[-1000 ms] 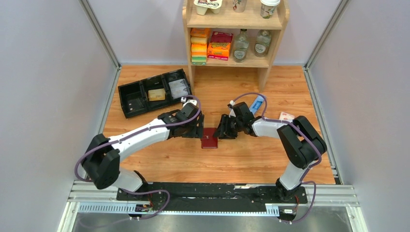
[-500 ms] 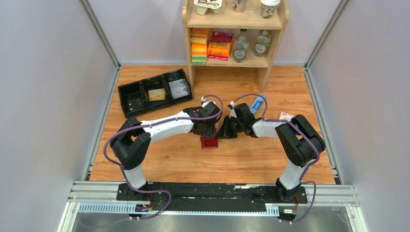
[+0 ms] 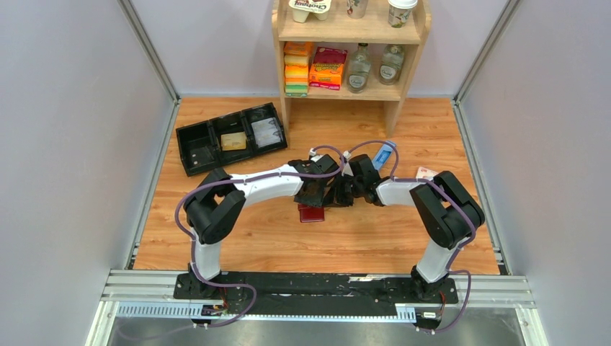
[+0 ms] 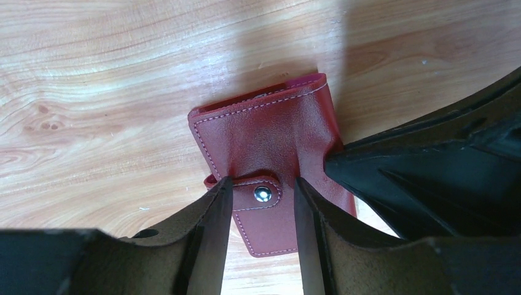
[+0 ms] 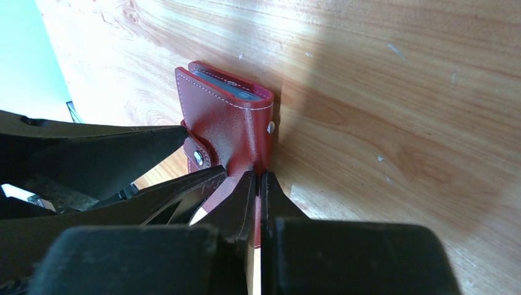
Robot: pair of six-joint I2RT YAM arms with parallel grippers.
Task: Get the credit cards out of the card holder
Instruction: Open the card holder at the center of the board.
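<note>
Position: the card holder [image 3: 312, 213] lies on the bench [image 3: 375, 238] at the centre of the overhead view, directly between my two wrists. It is folded closed, with its snap tab [image 4: 263, 195] fastened across the front.

Right jaws: closed on the card holder. The right wrist view shows them pinched almost together on one thin edge of the maroon cover, at lower centre of the frame. I judge this grip is an anchor, so the holder cannot slide or turn while the other side is worked.

Left jaws: open and gripping nothing. In the left wrist view the fingers [image 4: 212, 233] stand one on each side of the snap tab, with the stud in the gap between them. I judge this places them to close on the tab and pull the snap apart.

Credit cards: none are out. A pale blue-grey strip [image 5: 224, 86] shows at the holder's far open end in the right wrist view. I cannot tell sleeve from card there.

Status: opening step, extraction not begun.

Risk: the tab is small and flat, so the left jaws may slip off it.
</note>
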